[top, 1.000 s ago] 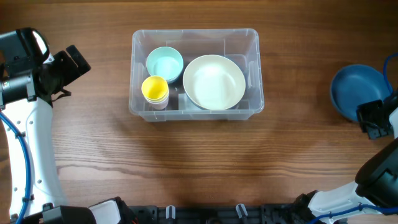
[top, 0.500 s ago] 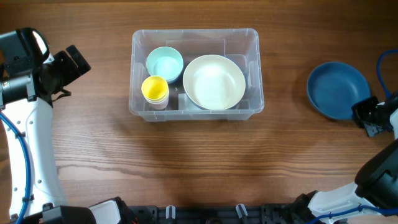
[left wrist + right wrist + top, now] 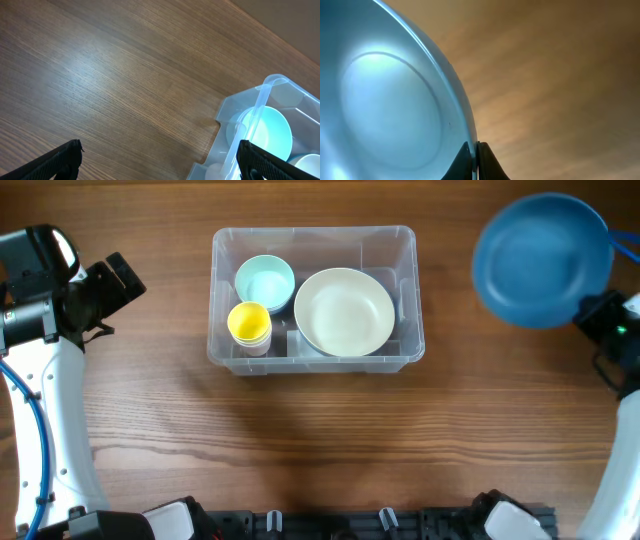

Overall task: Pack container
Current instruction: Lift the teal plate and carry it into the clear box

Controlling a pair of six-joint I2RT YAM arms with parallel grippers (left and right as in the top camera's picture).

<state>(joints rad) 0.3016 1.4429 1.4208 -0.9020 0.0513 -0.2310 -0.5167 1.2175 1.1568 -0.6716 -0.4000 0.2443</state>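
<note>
The clear plastic container sits at the table's middle back. It holds a pale blue bowl, a yellow cup and a large cream bowl. My right gripper is shut on the rim of a dark blue bowl and holds it high above the table at the far right; the bowl fills the left part of the right wrist view, fingers pinching its rim. My left gripper is open and empty, left of the container's corner.
The wooden table stretches in front of the container. The left arm stands at the far left edge. Arm bases run along the front edge.
My right gripper has lifted the dark blue bowl off the table and carried it up and back; it looks larger now. The left arm has not moved.
</note>
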